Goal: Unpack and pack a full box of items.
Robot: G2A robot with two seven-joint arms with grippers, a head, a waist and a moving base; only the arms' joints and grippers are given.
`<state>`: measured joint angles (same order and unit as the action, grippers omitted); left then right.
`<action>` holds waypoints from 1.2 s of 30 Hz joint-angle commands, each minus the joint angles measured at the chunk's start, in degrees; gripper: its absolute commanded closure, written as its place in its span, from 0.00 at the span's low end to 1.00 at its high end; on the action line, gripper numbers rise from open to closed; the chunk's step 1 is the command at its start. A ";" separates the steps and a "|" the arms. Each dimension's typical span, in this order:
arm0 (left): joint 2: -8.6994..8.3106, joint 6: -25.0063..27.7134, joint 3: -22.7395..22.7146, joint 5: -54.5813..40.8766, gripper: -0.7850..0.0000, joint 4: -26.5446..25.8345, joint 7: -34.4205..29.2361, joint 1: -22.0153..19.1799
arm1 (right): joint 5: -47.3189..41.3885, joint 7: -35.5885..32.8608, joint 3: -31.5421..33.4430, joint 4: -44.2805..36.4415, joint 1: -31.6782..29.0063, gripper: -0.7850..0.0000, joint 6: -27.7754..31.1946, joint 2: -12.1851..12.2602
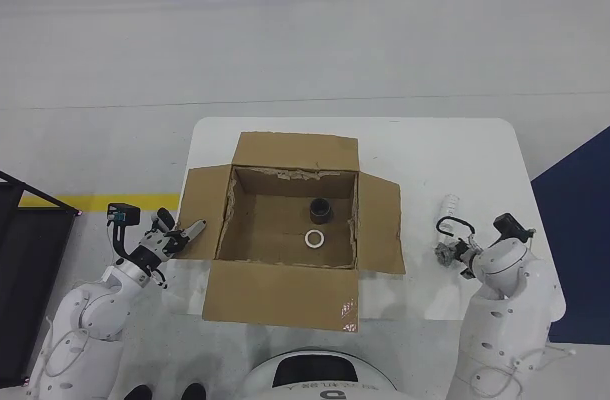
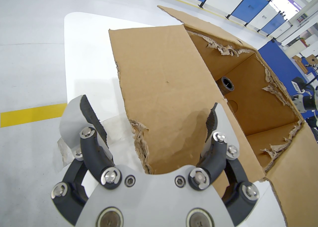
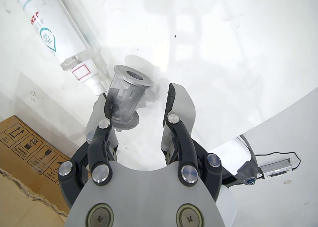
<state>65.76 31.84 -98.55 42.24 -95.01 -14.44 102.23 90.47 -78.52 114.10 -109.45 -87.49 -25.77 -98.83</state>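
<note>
White surface (image 3: 223, 27): the small jar (image 3: 126, 99) is bracketed by the right hand (image 3: 138, 92), half open, nothing gripped; its axis is lined up with the fingers (image 3: 169, 99).

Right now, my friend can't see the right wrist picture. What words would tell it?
The right gripper stands open over a white table, one finger beside a small clear plastic cylinder with grey flanged ends. A clear plastic bottle with a white label lies beside it.
</note>
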 commanded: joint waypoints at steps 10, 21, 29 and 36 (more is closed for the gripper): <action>0.00 0.00 0.00 0.00 0.00 0.00 0.00 0.00 | 2.38 -0.89 1.15 3.19 2.11 0.57 0.89 -0.04; 0.00 0.00 0.00 0.00 0.00 0.00 0.00 0.00 | 0.68 -1.91 2.26 0.68 1.58 1.00 1.91 -0.06; 0.00 0.00 0.00 0.00 0.00 0.00 0.00 0.00 | -11.34 0.69 5.27 -5.92 -1.36 1.00 -0.69 -0.04; 0.00 0.00 0.00 0.00 0.00 0.00 0.00 0.00 | -39.27 -0.78 8.69 -14.44 -4.65 1.00 4.28 -0.24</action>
<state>65.76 31.84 -98.55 42.24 -95.01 -14.44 102.23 59.21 -78.60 122.32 -122.99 -91.64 -24.02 -99.04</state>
